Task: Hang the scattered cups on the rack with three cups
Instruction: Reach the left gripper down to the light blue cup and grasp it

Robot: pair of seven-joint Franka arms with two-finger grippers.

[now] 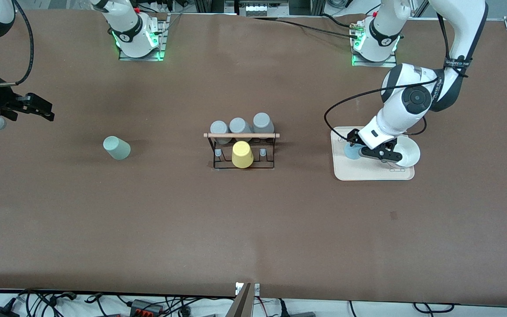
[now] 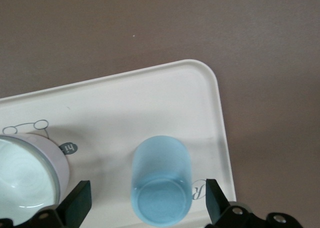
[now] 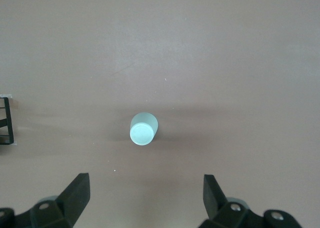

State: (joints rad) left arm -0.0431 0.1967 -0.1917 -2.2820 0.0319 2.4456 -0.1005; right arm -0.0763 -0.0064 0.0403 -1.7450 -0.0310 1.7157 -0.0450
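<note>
On the brown table (image 1: 253, 229): one rack (image 1: 241, 152) with three grey cups (image 1: 239, 126), one yellow cup (image 1: 242, 154); mint cup (image 1: 117, 147) at nine o'clock under spread right gripper (image 3: 145, 198); blue cup (image 2: 161, 185) on tray (image 2: 150, 98) at three, between spread left gripper (image 2: 147, 200) fingers.

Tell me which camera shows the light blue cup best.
The left wrist view: the light blue cup is in its lower middle, upside down on the cream tray. In the front view the left gripper hides most of it. The right wrist view misses it.
</note>
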